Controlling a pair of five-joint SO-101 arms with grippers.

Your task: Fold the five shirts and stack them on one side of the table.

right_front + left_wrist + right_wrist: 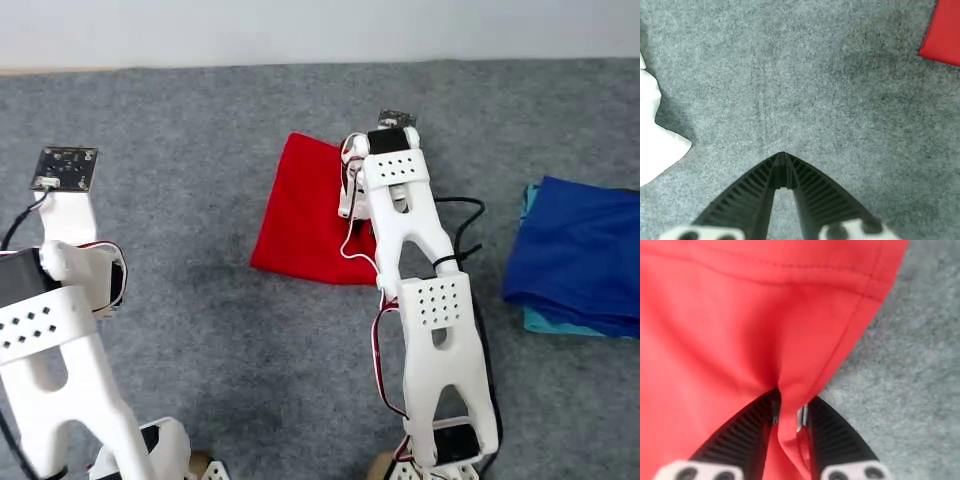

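Red shirt (305, 210), folded, lies mid-bench (200, 120); right jaws are clenched on its 3 o'clock edge. Left jaws are pressed together on nothing, over bare bench at 9 o'clock. Stack (580, 250) at 3 o'clock shows blue over teal: likely two done, red not yet stacked.

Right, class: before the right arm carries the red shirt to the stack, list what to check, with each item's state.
1. Right gripper holds red shirt: ok, cloth pinched in it.
2. Red shirt fully folded: cannot tell, arm covers part.
3. Landing spot ready: ok, blue shirt lies on teal shirt.
4. Left gripper away from red shirt: ok, shut over bare carpet.
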